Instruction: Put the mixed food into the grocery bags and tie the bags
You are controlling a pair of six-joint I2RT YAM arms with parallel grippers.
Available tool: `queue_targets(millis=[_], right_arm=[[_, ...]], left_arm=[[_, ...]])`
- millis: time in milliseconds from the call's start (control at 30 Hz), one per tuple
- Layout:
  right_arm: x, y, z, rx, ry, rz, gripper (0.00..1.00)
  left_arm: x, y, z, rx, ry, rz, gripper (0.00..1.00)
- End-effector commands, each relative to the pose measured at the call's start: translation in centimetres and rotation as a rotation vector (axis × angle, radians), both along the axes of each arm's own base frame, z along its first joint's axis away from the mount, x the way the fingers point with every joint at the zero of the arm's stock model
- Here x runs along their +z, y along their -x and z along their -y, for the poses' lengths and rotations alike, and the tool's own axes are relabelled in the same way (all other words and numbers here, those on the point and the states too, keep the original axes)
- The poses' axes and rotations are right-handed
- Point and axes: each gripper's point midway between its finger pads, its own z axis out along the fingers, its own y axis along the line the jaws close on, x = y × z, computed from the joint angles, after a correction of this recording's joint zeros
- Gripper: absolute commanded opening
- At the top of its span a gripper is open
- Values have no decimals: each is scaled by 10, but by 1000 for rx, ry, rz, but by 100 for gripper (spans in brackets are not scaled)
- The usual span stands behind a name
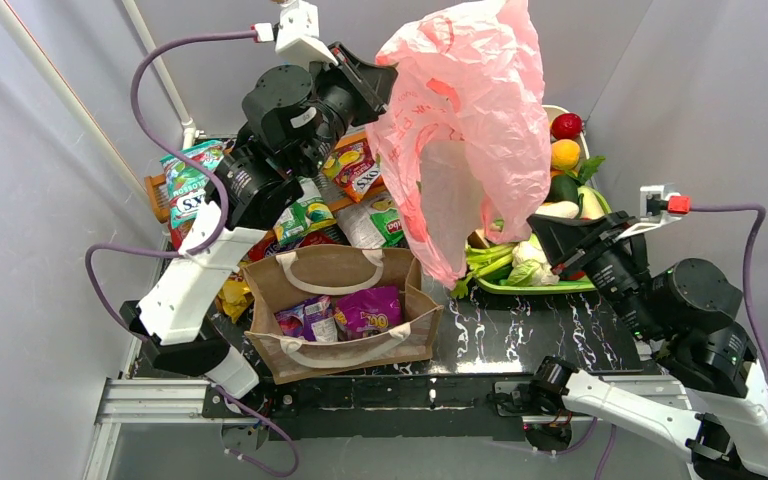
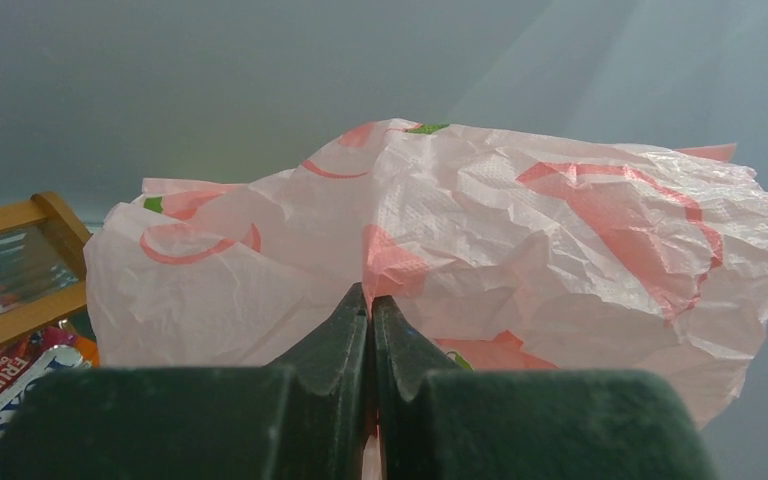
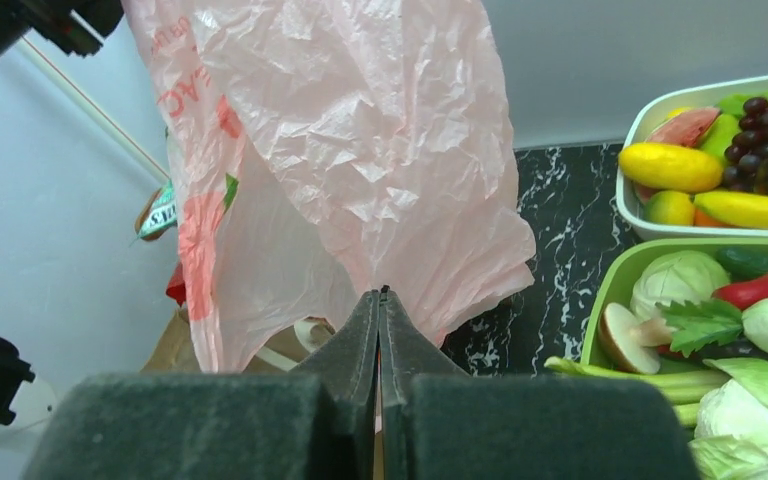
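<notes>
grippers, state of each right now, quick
left gripper: closed, holding the pink bag up
right gripper: closed; cannot tell if it grips the bag

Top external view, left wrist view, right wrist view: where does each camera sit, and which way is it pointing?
Top external: above and behind the arms, looking down on the table, brown tote and pink bag; both arms show.
Left wrist: on the left arm, looking along the left tool, shut on the bag; only its fingers show.
Right wrist: on the right arm, looking along the right tool, pinching the bag's lower edge, green tray at right; its fingers and parts of the left arm show.
Shared: all three see the pink bag.
</notes>
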Motion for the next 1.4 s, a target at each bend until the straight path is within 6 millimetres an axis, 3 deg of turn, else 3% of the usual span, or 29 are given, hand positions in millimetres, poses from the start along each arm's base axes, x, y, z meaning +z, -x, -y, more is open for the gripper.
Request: queue_targets(millis=[0,100,200,233,333,467,600,733,833,867,967,1067,1133,1233,1367], right_arm=[[-29,3,-14,53,41,-82,1],[-18,9,-19,100,-4,-52,1],[3,17,-21,143,-68,-18,1],[12,19,-20,150,-98,-11,1],[44,27,-13,169,-201,28,1],[78,30,-1,149,-316,64,1],[100,24,11,93,-440,65,1],[112,17,7,71,-445,76,1],[97,7,9,6,-360,17,1],[84,1,11,-35,-319,-22,3],[35,-10,15,-132,-187,-168,45],[-17,-13,22,-221,-77,-312,68],[-43,-13,30,-276,-38,-370,72],[-67,-16,45,-370,-4,-398,78],[-80,-22,55,-453,61,-406,82]], left_arm=[[-4,1,2,-25,28,-17,3],[-12,1,4,-39,27,-34,8],[-27,-5,6,-51,-9,-75,23],[-34,-9,7,-51,-38,-90,37],[-63,-18,10,-38,-167,-137,95],[-96,-23,15,-47,-305,-200,98],[-110,-11,29,-165,-376,-208,98],[-127,2,36,-265,-445,-225,98],[-153,3,28,-245,-490,-274,98],[-162,5,26,-244,-502,-289,98],[-183,9,24,-252,-518,-323,98],[-197,12,24,-260,-518,-342,98],[-203,12,27,-271,-511,-353,98],[-205,13,36,-307,-498,-359,98],[-196,14,43,-336,-482,-343,98]])
